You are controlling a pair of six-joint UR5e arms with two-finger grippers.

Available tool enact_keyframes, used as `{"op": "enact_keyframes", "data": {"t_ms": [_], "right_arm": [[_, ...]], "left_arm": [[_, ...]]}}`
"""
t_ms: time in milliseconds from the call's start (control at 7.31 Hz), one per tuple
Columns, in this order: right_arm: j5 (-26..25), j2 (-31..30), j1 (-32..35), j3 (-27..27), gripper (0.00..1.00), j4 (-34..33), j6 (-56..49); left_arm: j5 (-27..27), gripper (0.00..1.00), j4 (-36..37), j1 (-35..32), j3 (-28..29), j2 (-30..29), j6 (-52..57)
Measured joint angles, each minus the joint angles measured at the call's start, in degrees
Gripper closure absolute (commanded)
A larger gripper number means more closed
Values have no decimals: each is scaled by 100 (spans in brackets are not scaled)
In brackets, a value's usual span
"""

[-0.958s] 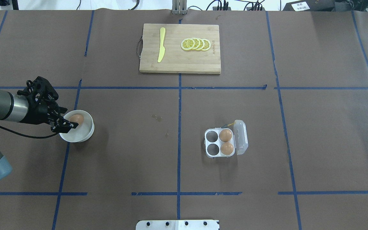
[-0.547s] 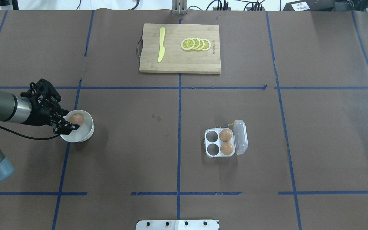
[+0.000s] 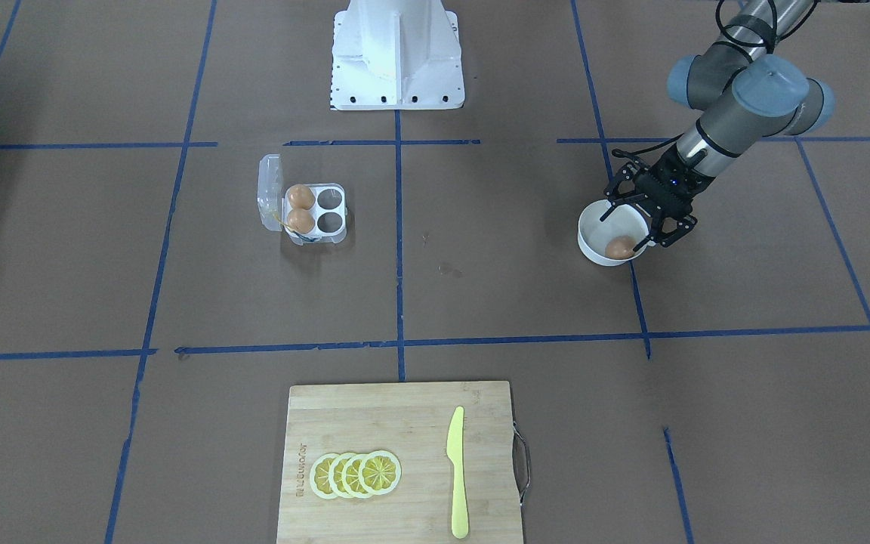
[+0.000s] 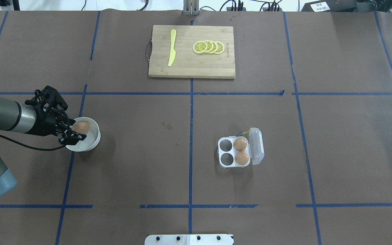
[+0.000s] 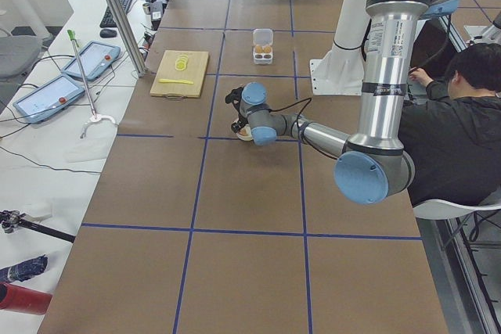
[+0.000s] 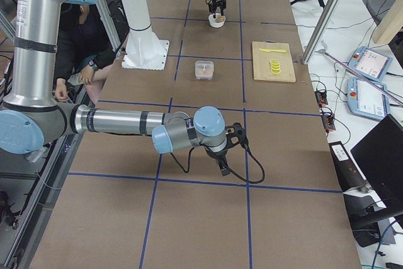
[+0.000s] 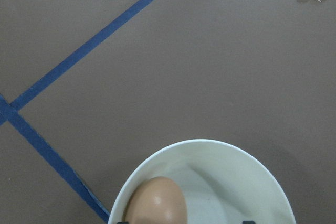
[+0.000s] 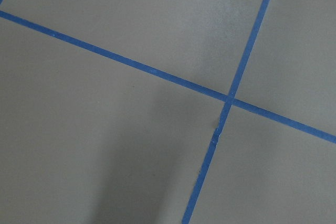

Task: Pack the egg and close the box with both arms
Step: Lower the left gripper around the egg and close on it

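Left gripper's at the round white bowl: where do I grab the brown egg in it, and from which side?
Probably take the smooth brown egg across its middle, from above: it lies in the round white bowl near the wall, which blocks a side approach. The open left gripper hangs at that rim.

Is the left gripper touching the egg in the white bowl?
Cannot tell. In the front-facing view a finger of the left gripper sits close beside the egg in the bowl; neither gap nor contact is plain.
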Motion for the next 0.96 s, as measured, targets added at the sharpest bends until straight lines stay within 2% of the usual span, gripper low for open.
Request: {"op": "enact_keyframes", "data": {"t_ms": [684, 958], "right_arm": [[0, -2, 0, 0, 0, 0, 0], [0, -2, 0, 3, 0, 0, 0]], "left_arm": [[3, 26, 246, 9, 43, -124, -58], [10, 32, 339, 40, 72, -174, -59]]}}
